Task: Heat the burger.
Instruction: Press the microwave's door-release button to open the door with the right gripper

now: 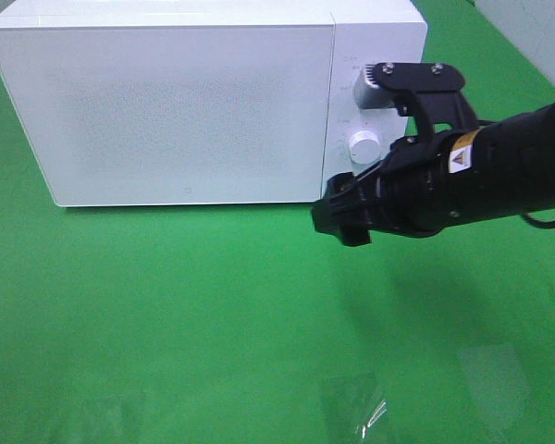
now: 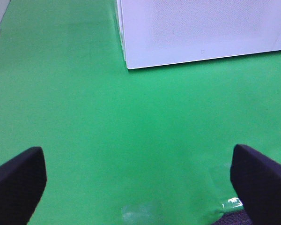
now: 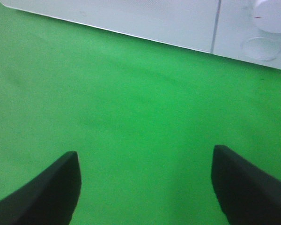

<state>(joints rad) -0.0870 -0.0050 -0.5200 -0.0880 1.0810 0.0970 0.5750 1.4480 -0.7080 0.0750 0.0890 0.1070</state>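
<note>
The burger is out of sight, inside the shut microwave (image 1: 185, 102) at the bench's (image 1: 166, 314) far edge, I'd judge. My right gripper (image 1: 344, 220) and left gripper (image 2: 136, 183) gape empty — I'd square the right on the dial (image 1: 363, 145) before pinching.

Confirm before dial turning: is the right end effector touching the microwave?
Apart. The right wrist view shows green cloth between the open right end effector and the microwave front.
</note>
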